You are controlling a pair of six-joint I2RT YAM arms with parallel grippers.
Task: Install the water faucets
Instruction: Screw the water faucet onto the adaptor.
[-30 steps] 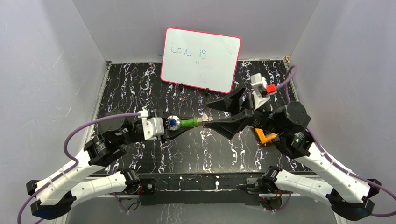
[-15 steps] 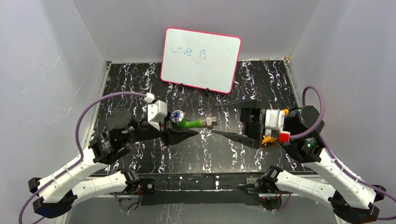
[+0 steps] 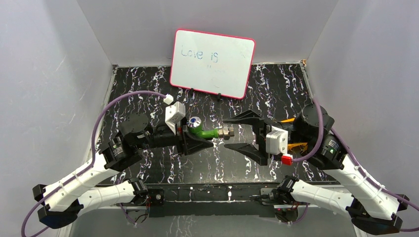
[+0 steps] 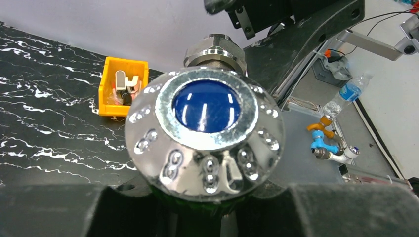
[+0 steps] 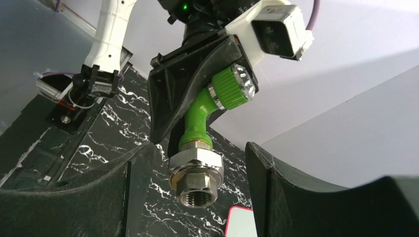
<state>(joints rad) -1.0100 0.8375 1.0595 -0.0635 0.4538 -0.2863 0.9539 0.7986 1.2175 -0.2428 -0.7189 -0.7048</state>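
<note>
The water faucet [image 3: 206, 132] is a green angled tap with a blue-and-silver knob [image 3: 194, 121] and a silver threaded fitting [image 3: 226, 132]. It hangs above the middle of the table. My left gripper [image 3: 197, 139] is shut on its green body, and in the left wrist view the knob [image 4: 205, 133] fills the picture above the left gripper [image 4: 207, 215]. My right gripper [image 3: 226, 133] is open, one finger on each side of the fitting. In the right wrist view the fitting [image 5: 196, 175] points at the camera between the fingers [image 5: 64, 197] without touching them.
A pink-rimmed whiteboard [image 3: 212, 63] stands at the back of the black marbled table [image 3: 143, 89]. An orange tray [image 4: 123, 86] with metal pieces sits on the right, mostly hidden behind my right arm in the top view. Grey walls close in both sides.
The left arm carried the faucet a little right and toward the front, its knob turning upward. The right gripper drew back, rolled over, then came in around the fitting, jaws slightly narrower.
</note>
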